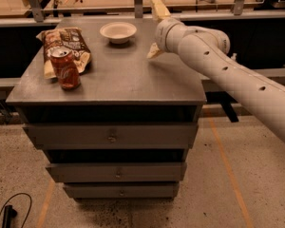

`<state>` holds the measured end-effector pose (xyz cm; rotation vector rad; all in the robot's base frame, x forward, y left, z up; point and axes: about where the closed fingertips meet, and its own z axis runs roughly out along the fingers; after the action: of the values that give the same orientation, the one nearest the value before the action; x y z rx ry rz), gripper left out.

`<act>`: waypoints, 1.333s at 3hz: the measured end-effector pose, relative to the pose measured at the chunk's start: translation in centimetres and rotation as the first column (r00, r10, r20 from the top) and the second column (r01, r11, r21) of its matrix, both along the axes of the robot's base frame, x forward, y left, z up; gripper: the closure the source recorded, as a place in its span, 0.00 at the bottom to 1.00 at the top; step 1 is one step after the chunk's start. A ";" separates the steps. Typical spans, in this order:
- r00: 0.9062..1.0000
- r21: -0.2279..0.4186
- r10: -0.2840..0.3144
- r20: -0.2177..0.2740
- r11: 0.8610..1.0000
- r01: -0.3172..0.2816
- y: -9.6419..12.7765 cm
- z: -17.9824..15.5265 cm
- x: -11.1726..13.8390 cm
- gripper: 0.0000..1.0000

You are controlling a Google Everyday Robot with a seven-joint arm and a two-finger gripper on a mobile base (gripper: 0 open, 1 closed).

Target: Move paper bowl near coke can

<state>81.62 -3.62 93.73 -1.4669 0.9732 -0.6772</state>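
One paper bowl (118, 31): sat unmoved, well apart from the coke can (65, 69).
My gripper (154, 30): hung spread, empty, beside the bowl.
Left: grasping, carrying over.

The paper bowl (118, 31) is off-white, the coke can (65, 70) red with a silver top, the snack bag (71, 44) brown, and the cabinet (118, 87) dark grey. The gripper (151, 28), its pale yellow fingers (157, 7) spread, hangs right of the bowl.

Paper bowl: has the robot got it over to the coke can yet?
Nothing done yet: the paper bowl sits at the back of the cabinet top, apart from the coke can at front left. In hand: the open gripper is right of the bowl, empty. Left: grasp, carry, set down.
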 end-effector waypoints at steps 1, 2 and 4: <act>0.998 0.021 0.057 0.000 0.998 -0.057 1.7 -0.4 2.4 0.00; 0.994 -0.003 0.098 0.040 0.995 -0.098 2.4 -0.3 5.1 0.00; 0.982 -0.086 0.157 0.101 0.985 -0.149 4.5 -1.2 8.7 0.00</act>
<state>90.31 0.88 92.51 -1.5402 0.7498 -0.6807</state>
